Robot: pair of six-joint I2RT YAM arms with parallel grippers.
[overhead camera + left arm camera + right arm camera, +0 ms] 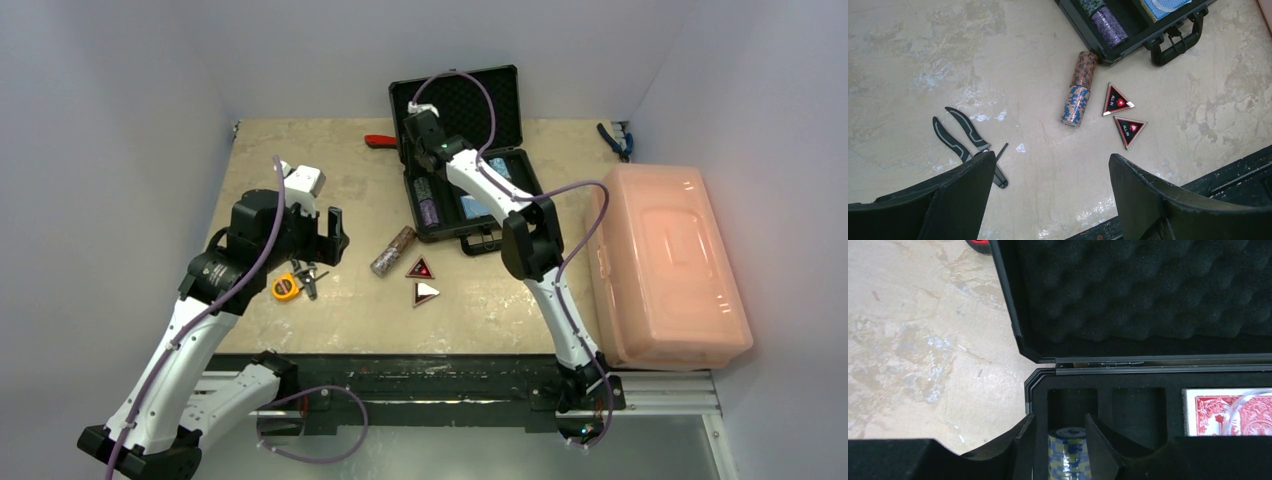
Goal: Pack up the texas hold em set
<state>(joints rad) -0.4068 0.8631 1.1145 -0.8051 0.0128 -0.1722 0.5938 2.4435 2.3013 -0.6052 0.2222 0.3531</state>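
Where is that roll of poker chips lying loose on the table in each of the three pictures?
Top external: the chip stack lies at centre, left of the triangular markers.
Left wrist: the chip stack is upper middle.
Right wrist: not in it.
Shared landmark: the black briefcase.

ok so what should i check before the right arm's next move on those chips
1. Briefcase lid open: ok.
2. Right gripper straddling the blue chip stack in its slot: ok.
3. Firm grip on that stack: cannot tell.
4. Left gripper open and empty: ok.
5. Red card deck in its compartment: ok.
6. Loose chip stacks and ALL IN markers packed: not ok, both lie on the table.
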